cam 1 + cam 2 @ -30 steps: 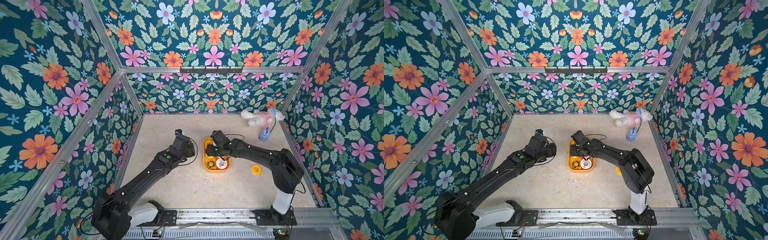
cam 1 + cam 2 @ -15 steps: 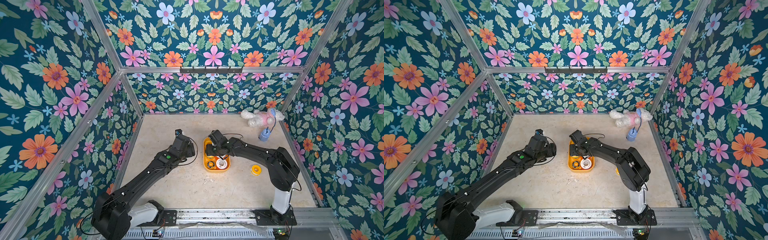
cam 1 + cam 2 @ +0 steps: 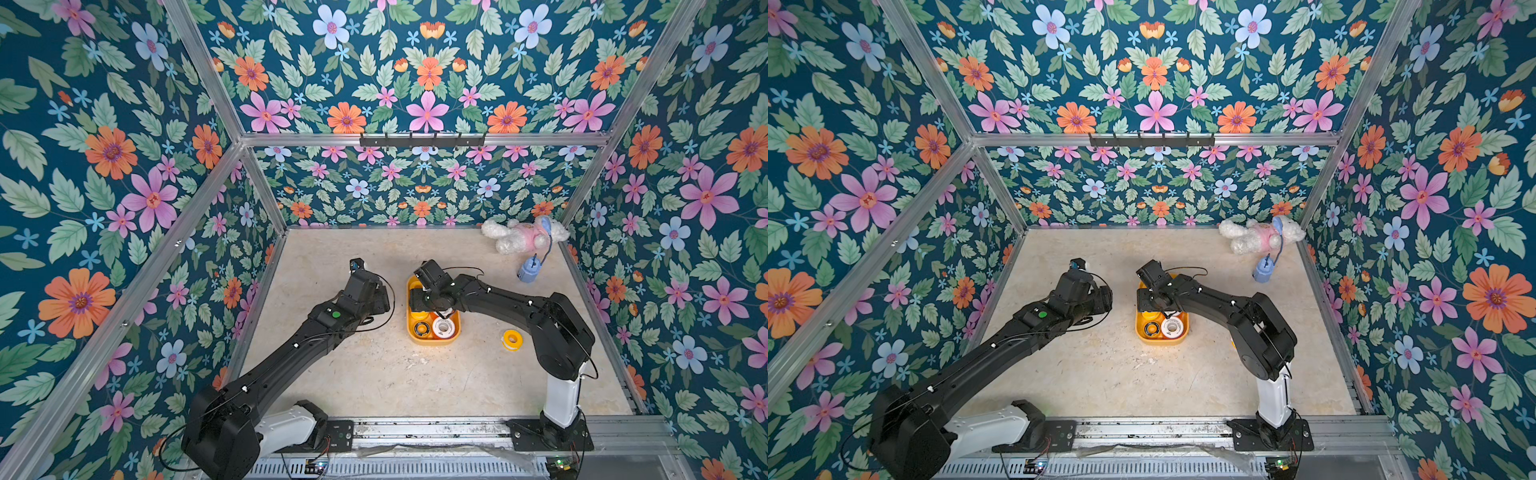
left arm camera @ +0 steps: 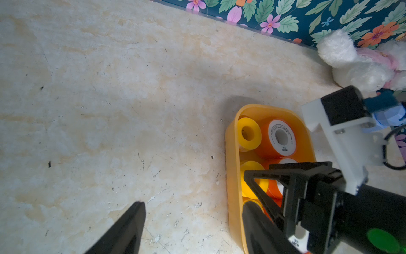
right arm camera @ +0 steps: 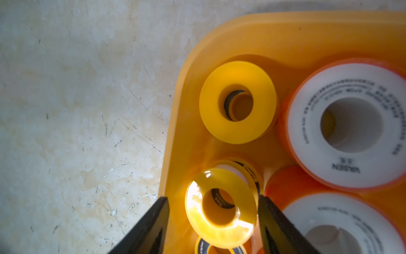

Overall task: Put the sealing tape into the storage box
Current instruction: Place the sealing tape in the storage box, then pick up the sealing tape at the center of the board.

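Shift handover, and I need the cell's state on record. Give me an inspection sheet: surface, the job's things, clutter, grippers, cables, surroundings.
Surface: beige marbled tabletop, scratched, with small white flecks.
Job's things: yellow storage box holds several tape spools; a loose yellow spool lies outside it on the tabletop.
Clutter: plush toy and blue object on a cord, far corner.
Grippers: right gripper open over the box, fingers either side of the top yellow spool; left gripper open, empty, beside the box.
Cables: left wrist cable and right wrist cable hang in black loops; no snag seen.
Surroundings: floral walls, aluminium frame, black hook rail.
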Controlling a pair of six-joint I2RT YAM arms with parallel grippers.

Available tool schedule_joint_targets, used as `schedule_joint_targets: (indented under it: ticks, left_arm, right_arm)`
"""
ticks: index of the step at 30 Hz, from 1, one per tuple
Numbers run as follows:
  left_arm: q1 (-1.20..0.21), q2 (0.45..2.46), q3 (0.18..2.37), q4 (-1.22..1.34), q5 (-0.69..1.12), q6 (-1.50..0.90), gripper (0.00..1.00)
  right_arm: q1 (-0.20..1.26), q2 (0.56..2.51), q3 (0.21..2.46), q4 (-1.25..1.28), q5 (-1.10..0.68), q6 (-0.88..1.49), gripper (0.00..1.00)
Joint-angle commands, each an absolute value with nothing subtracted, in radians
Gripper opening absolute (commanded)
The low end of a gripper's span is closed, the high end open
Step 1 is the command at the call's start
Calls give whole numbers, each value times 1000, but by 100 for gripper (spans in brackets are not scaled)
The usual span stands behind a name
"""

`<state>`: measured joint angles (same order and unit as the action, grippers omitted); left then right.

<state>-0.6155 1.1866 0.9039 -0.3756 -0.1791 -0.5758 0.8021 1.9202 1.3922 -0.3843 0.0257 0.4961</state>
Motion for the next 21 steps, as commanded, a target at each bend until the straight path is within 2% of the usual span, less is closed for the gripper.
schedule_joint_targets:
  ticks: [1,8,15,21]
  left_arm:
    - [-614,1183,902,-374,-186,-573,75]
    - [-615,1183,899,-373,-181,-574,75]
    - [-614,1190,897,-365,-168,-574,75]
    - [-615,1192,897,-364,-163,-571,75]
  right_arm:
    - [802,1924,1399,-402,44,491,70]
    - [802,1832,1352,-330,12,495,69]
    - [795,1624,1235,-273,61,515,69]
    - [723,1419,1057,-274,117,552,69]
